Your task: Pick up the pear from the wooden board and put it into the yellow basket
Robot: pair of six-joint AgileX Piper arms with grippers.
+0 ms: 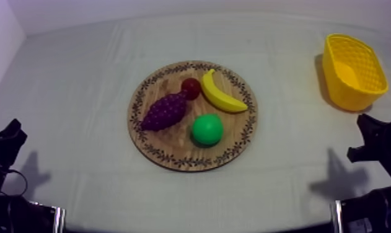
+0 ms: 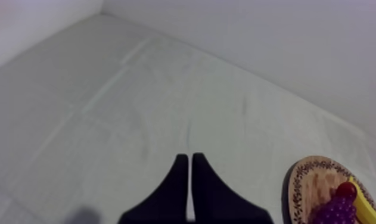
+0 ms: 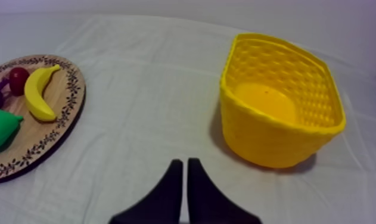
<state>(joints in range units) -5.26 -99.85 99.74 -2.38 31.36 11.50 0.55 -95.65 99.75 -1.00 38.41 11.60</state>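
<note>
The creased grey-white cloth (image 1: 74, 93) is soft and could bunch under a low approach, nudging the round wooden board (image 1: 166, 144), whose flat, smooth grain inside the patterned rim gives the fruit no stop. The yellow basket (image 1: 343, 93), a stiff lattice tub with tall walls, stands well apart at the right; a clipped rim might tip it. The left gripper (image 2: 190, 159) and right gripper (image 3: 185, 162) are each clenched into a narrow wedge on nothing. The knobbly purple grapes (image 1: 165, 111) and the curved, glossy banana (image 1: 222, 95) lie near the pear (image 1: 207, 129). The pear sits on the board's near half, green, rounded and slick, likely to squirt from closing fingers. The small red fruit (image 1: 191, 88) nestles between grapes and banana.
</note>
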